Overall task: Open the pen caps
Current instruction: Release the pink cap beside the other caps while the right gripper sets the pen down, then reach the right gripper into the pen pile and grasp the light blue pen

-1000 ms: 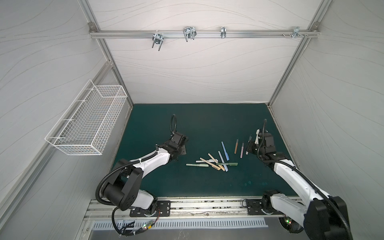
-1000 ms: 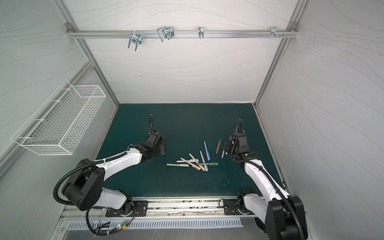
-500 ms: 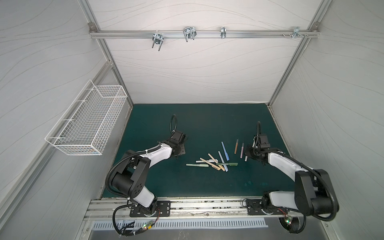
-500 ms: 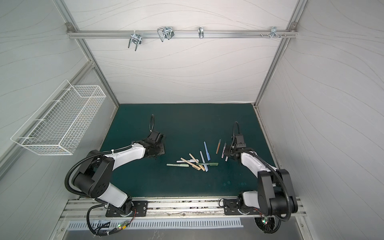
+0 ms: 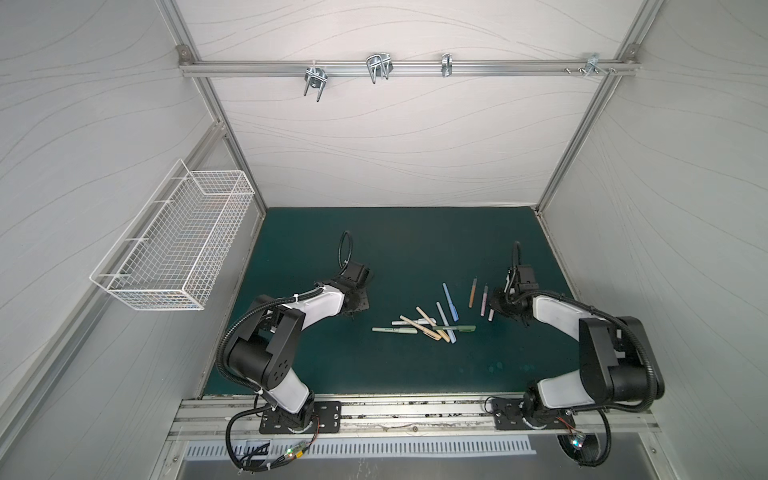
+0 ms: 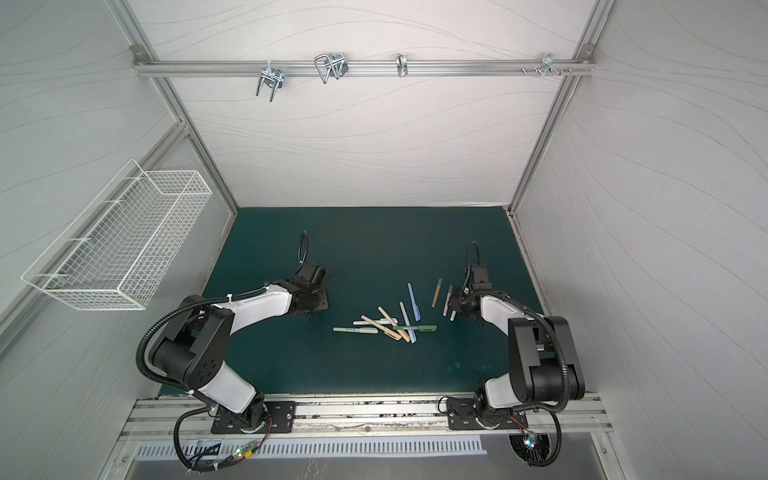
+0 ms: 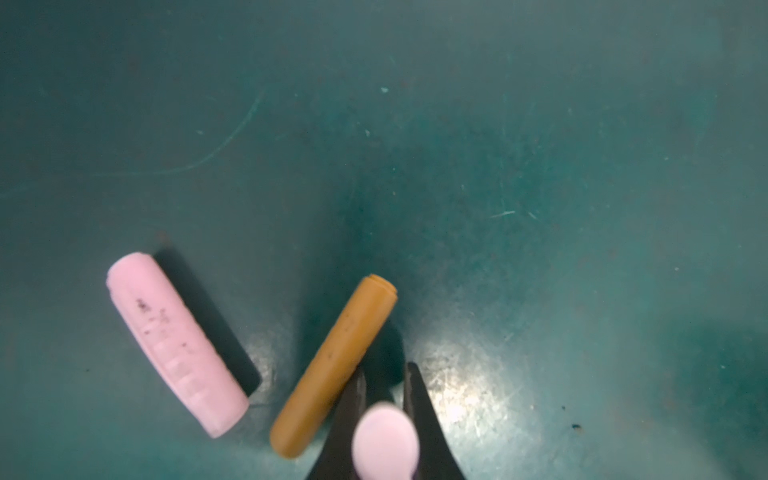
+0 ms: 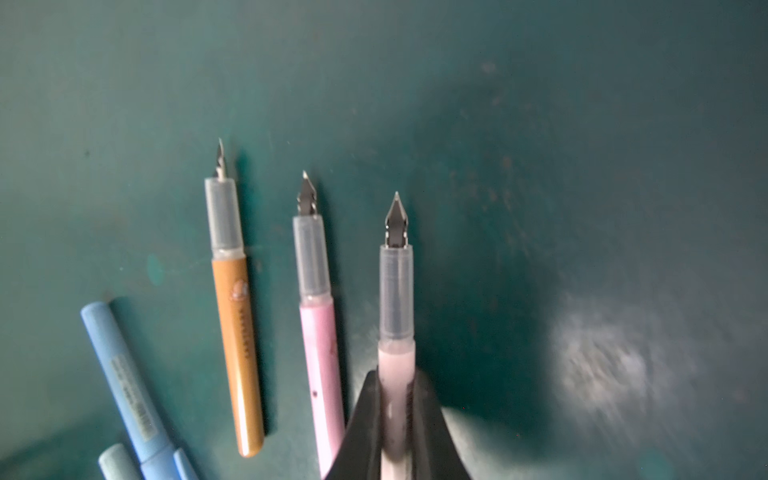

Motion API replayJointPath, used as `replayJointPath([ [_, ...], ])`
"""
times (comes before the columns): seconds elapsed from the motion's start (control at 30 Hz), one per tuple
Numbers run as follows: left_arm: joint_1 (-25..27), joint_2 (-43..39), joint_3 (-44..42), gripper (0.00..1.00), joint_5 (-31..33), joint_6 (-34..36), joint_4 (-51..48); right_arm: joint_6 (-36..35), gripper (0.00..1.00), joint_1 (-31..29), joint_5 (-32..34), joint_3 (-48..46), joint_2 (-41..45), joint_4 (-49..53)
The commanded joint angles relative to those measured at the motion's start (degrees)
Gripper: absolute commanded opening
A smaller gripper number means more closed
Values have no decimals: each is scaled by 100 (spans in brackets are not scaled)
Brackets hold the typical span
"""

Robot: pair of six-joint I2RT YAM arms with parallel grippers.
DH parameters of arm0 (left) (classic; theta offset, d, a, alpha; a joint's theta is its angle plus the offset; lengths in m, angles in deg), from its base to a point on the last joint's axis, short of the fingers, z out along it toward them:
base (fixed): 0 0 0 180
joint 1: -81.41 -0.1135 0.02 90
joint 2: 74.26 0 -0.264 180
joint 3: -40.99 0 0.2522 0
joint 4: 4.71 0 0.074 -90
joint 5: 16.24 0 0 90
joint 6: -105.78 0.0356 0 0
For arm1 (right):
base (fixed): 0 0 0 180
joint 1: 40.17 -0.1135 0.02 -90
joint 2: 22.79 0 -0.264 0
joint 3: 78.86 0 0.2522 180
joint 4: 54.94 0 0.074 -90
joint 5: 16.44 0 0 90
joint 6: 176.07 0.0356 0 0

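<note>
My left gripper [image 7: 385, 370] hangs low over the green mat [image 7: 540, 166], shut on a pale pink pen cap [image 7: 385, 442] seen end-on. Beside it lie a loose pink cap [image 7: 176, 343] and a tan cap [image 7: 332, 365]. My right gripper [image 8: 397, 376] is shut on a pale pink pen [image 8: 397, 307], uncapped with its nib bare. Next to it lie an uncapped pink pen [image 8: 320, 353] and an uncapped tan pen [image 8: 237, 332]. In both top views the left gripper [image 5: 353, 309] [image 6: 311, 309] and right gripper [image 5: 494, 309] [image 6: 455, 309] flank a pile of capped pens [image 5: 428, 324] [image 6: 388, 324].
A capped blue pen [image 8: 124, 382] lies beside the tan pen. A white wire basket [image 5: 178, 245] hangs on the left wall. Booth walls close in the mat on three sides, and a metal rail [image 5: 415, 415] carries both arm bases at the front.
Both arms have folded back and lowered their grippers to the mat. The right gripper has carried its pen left, beside the two uncapped pens. The left gripper has sunk by the loose caps.
</note>
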Motion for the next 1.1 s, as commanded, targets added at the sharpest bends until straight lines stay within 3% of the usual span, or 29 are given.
replayJointPath([
  [0.0, -23, -96, 183, 19, 40, -38, -44, 119, 17, 57, -60, 55, -156, 32],
  [0.13, -22, -169, 156, 30, 16, -49, -25, 107, 30, 55, -23, 59, -94, 52],
  [0.37, -14, -638, -94, 40, -227, 82, 408, 42, 38, -23, 147, -94, 673, 64],
  [0.6, 196, -1779, -704, 48, -518, 230, 1130, -477, 42, -695, 815, -359, 2451, 167],
  [0.77, 582, -2587, -1133, 50, -826, 461, 1759, -822, 41, -1178, 213, -542, 3402, -74],
  [0.9, 888, -2780, -1215, 50, -1232, 708, 2113, -1145, 39, -1624, 101, -476, 3345, -265],
  [1.07, 942, -2733, -1265, 50, -1692, 795, 2438, -1442, 36, -2118, -31, -7, 2546, -31],
])
